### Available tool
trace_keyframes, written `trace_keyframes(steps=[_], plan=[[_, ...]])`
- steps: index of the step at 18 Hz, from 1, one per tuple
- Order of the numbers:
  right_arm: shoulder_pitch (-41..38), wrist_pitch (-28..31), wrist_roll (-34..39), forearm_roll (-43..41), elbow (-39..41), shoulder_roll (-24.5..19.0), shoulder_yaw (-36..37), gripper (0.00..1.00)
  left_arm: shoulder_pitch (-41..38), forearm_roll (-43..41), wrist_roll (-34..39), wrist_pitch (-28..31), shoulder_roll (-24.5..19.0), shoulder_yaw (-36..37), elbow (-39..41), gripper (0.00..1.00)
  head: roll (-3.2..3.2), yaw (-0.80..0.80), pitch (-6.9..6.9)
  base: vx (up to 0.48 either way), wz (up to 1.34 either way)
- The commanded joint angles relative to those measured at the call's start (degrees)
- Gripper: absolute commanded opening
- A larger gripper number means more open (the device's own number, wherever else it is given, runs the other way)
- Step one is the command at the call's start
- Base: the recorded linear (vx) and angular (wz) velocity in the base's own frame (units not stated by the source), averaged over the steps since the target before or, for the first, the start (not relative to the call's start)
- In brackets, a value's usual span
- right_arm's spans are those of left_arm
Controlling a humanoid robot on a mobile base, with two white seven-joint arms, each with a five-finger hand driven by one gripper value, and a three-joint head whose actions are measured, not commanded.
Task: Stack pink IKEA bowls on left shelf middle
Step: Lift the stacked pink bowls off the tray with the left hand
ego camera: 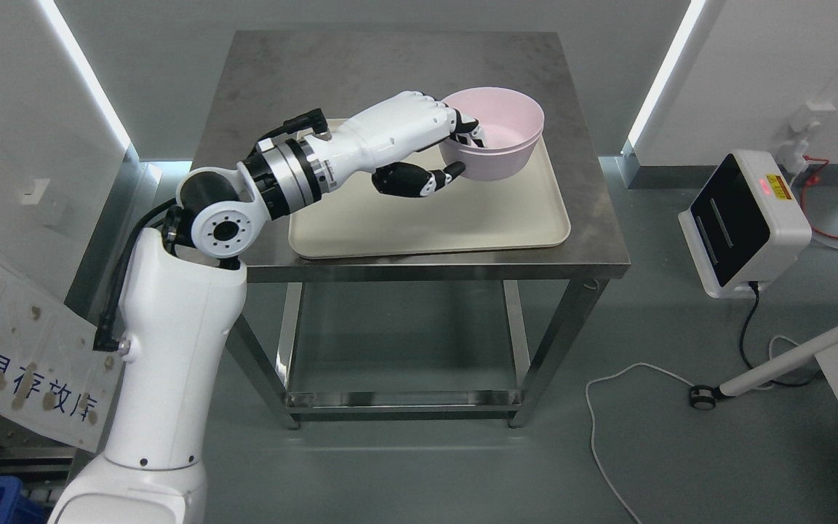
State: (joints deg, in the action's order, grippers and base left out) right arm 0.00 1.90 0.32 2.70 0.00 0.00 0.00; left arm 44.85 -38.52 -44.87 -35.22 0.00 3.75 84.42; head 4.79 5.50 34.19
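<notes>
Two nested pink bowls sit at the back right of a cream tray (463, 218) on a steel table (586, 189). My left hand (460, 151) reaches in from the lower left and is shut on the bowls' near-left rim: the fingers (467, 131) hook over the rim into the bowls, the thumb (433, 179) presses the outer wall from below. The bowls look slightly tilted. Whether they are lifted off the tray is unclear. The right arm is out of view.
A white device with a dark screen (743, 225) stands on the floor at right, with cables (623, 407) trailing nearby. A white panel with printed characters (19, 349) leans at lower left. A lower shelf (397, 397) spans the table legs.
</notes>
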Motion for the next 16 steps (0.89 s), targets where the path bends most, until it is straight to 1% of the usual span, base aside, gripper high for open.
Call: trace_keyframes(steps=[1, 3, 8, 11, 13, 16], plan=[[-1.7, 0.0, 0.0, -2.7, 1.9, 1.0, 0.6, 1.00, -7.3, 2.4, -0.7, -9.5, -1.0, -17.0, 9.4, 0.02, 0.00, 0.00, 0.00, 0.000, 0.00], [-1.7, 0.0, 0.0, -2.7, 1.9, 1.0, 0.6, 1.00, -9.3, 2.5, -0.6, -9.8, -1.0, -17.0, 9.4, 0.02, 0.00, 0.00, 0.00, 0.000, 0.00], [-1.7, 0.0, 0.0, -2.7, 1.9, 1.0, 0.6, 1.00, -9.5, 2.8, -0.6, -9.8, -1.0, -17.0, 9.3, 0.03, 0.00, 0.00, 0.00, 0.000, 0.00], [-1.7, 0.1, 0.0, -2.7, 1.9, 1.0, 0.7, 1.00, -9.9, 9.0, -0.9, -9.8, -1.0, -15.3, 9.1, 0.02, 0.00, 0.00, 0.00, 0.000, 0.00], [-1.7, 0.0, 0.0, -2.7, 1.9, 1.0, 0.6, 1.00, -11.4, 9.9, -1.5, -9.8, -1.0, -13.5, 9.2, 0.03, 0.00, 0.00, 0.00, 0.000, 0.00], [-1.7, 0.1, 0.0, -2.7, 1.9, 1.0, 0.6, 1.00, -13.3, 10.3, -1.8, -9.8, -1.0, -13.2, 9.2, 0.03, 0.00, 0.00, 0.00, -0.004, -0.02]])
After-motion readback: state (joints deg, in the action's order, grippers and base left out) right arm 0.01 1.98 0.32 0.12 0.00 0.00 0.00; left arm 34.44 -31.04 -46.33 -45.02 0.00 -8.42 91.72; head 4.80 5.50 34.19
